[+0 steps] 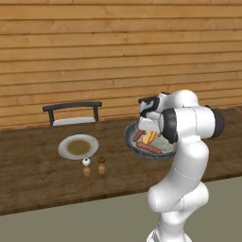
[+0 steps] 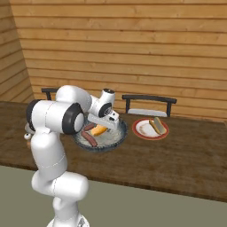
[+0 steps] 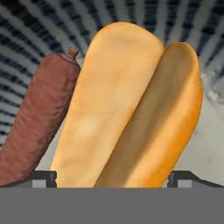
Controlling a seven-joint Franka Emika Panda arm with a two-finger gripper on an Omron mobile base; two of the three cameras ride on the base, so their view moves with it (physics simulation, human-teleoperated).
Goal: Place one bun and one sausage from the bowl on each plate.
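The fingers are standing wide apart, straddling the bun in the bowl without gripping it. A sausage is lying at the bun's nine o'clock.

Bowl with bun and sausages, and two plates on the wooden table

The bowl, round with a dark rim, sits mid-right in the left base view and holds a yellow bun lying beside two red-brown sausages. The empty plate, pale with a brown middle, lies at the left. Another plate, red-rimmed, sits right of the bowl in the right base view and has a bun on it.
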